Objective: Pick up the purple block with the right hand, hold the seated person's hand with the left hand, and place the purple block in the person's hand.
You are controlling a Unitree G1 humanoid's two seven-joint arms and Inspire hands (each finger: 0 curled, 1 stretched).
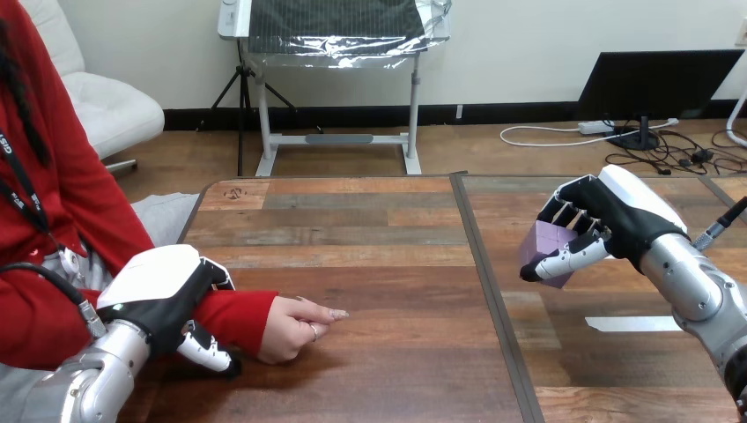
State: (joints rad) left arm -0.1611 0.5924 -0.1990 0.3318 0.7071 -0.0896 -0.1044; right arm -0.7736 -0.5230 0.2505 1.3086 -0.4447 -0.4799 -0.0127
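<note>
Above the surface [370,229], fingers [562,210] of the right hand [617,220] clasp the purple block [548,242] while the left hand [163,291] grips the person's wrist [242,313].

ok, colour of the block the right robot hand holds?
Purple block, best in head view.

table [370,238]: wood planks in mixed browns, grain plain to see, mostly matt with a faint sheen nearer me.
seam [480,264]: a dark, smooth strip between the two tops; I couldn't tell its material.
purple block [548,242]: smooth, matt faces (plastic or foam, I couldn't say).
right hand [617,220]: matt black plastic, with a glossy white shell on the back.
left hand [167,295]: the same black plastic and glossy white shell.
right forearm [696,282]: silver metal, satin finish.
left forearm [101,374]: silver metal too, smooth.
sleeve [233,315]: red cloth, soft and matt, on the person's wrist.
tape [630,323]: a white strip, flat and matt.
</note>
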